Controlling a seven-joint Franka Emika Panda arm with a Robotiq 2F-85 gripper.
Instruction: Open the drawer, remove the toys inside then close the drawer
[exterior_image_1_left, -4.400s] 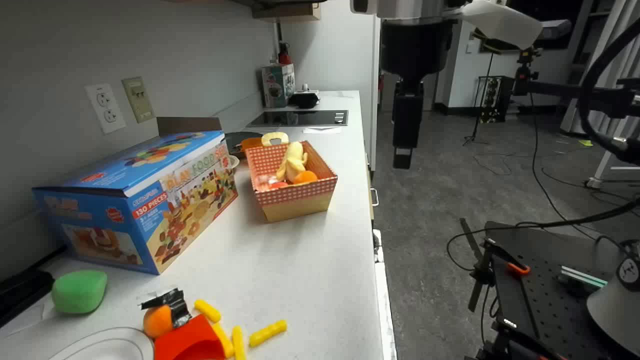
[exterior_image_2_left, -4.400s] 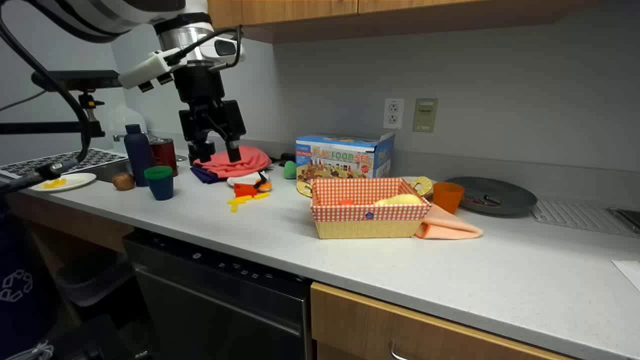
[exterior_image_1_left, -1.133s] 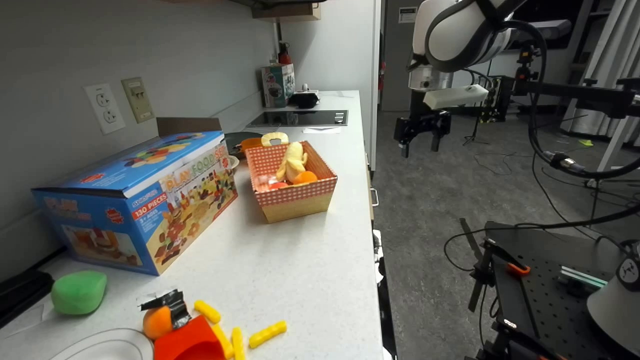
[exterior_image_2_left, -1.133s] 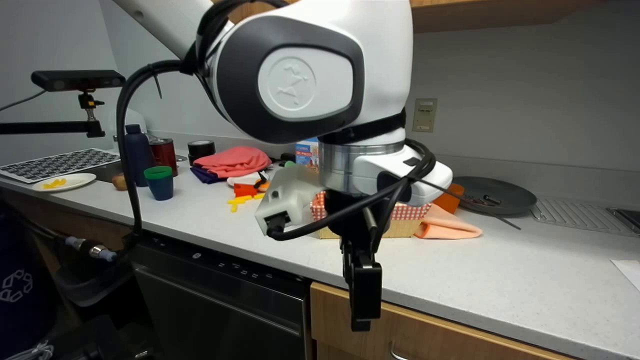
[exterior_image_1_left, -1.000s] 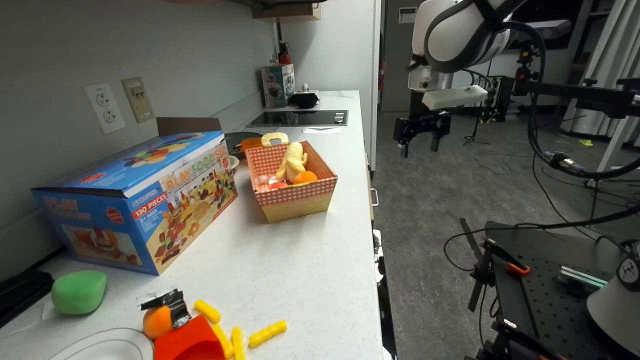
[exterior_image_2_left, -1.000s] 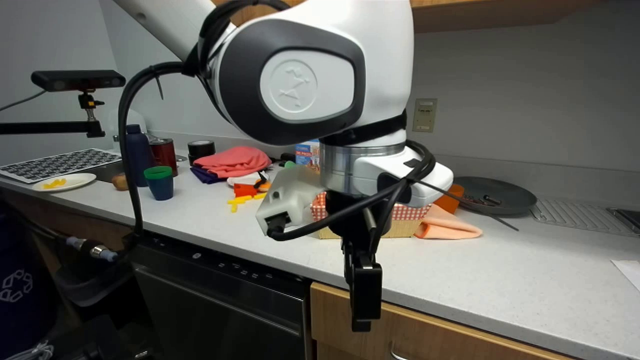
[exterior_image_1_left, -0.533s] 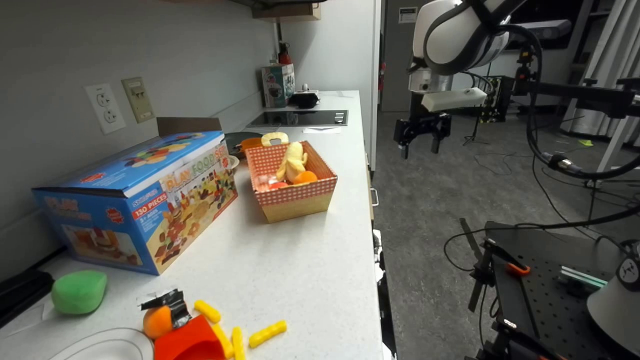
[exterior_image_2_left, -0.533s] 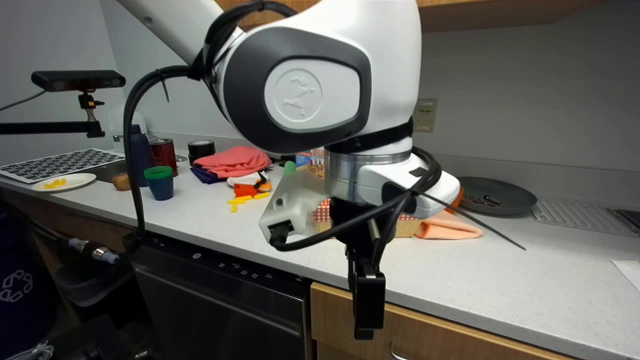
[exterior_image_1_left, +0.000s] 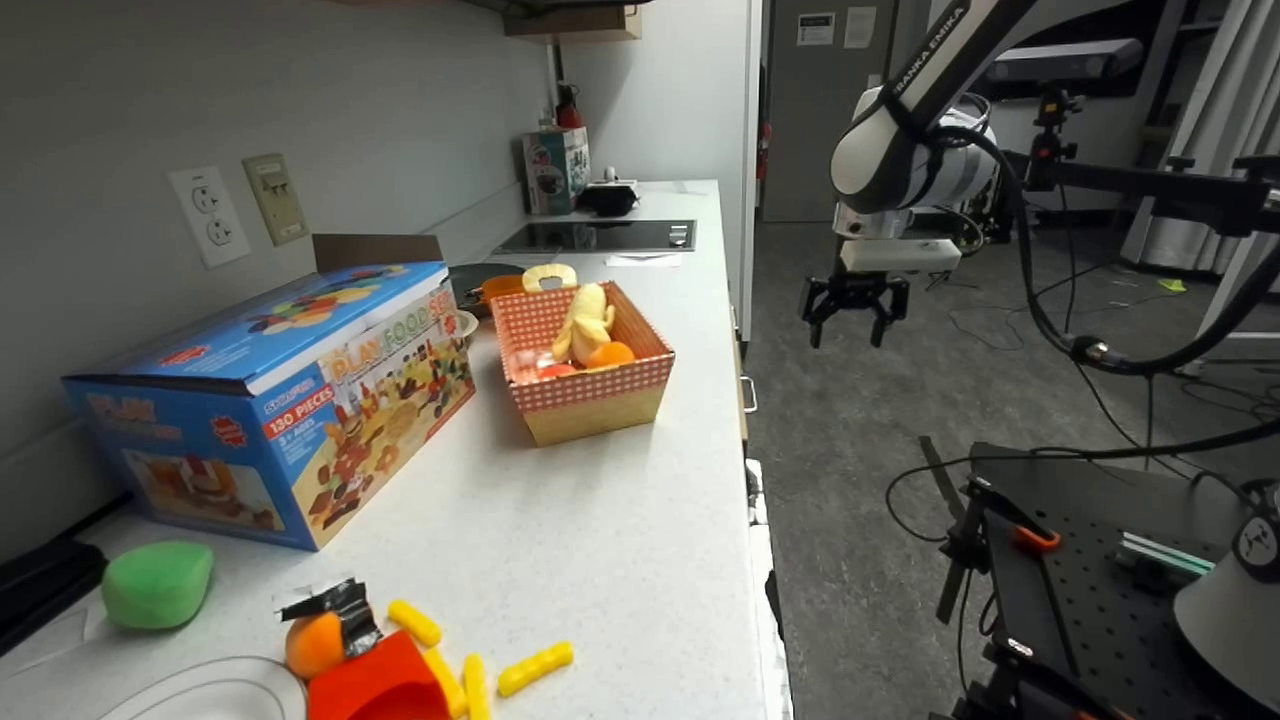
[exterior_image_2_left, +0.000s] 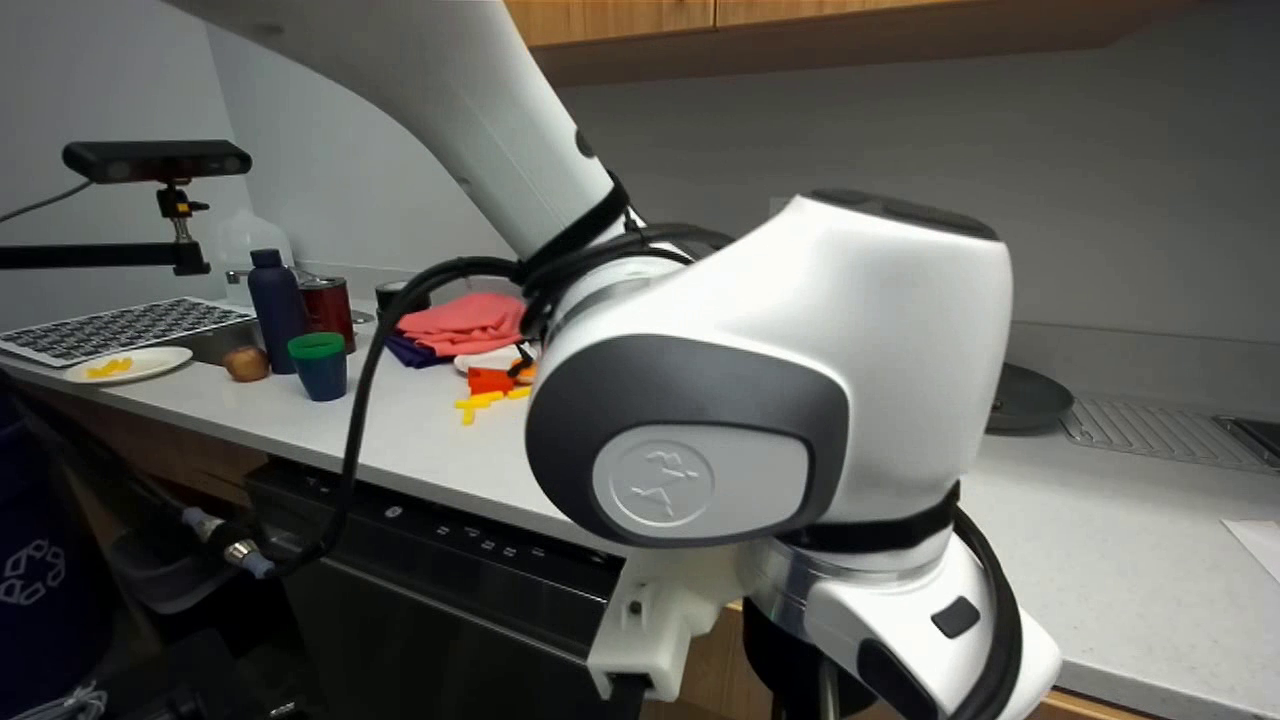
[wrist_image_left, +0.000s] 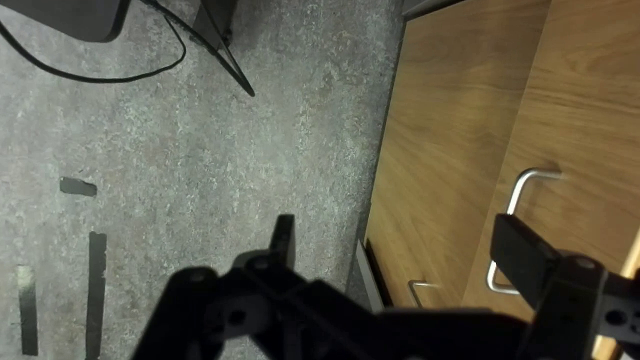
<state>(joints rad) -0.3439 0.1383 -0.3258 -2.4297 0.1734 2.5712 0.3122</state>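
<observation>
Below the right edge of the desk (exterior_image_1_left: 600, 540), what is likely the drawer (wrist_image_left: 590, 115) stands closed, so by my judgement 0 of the 3 steps are done: opening it, removing the toys and closing it all remain. Those toys are out of sight, presumably inside. Over the floor (exterior_image_1_left: 850, 520), right of the desk, the gripper (exterior_image_1_left: 847, 336) hangs with its jaws wide apart and holds nothing; the wrist view shows it overlapping the metal handle (wrist_image_left: 515, 196), but there is no contact. At the left, the blue box (exterior_image_1_left: 285, 400) reads "PLAY FOOD SET" and "130 PIECES". The arm (exterior_image_1_left: 870, 155) reads "FRANKA EMIKA", and the near left bin (exterior_image_2_left: 30, 530) bears recycling arrows.
</observation>
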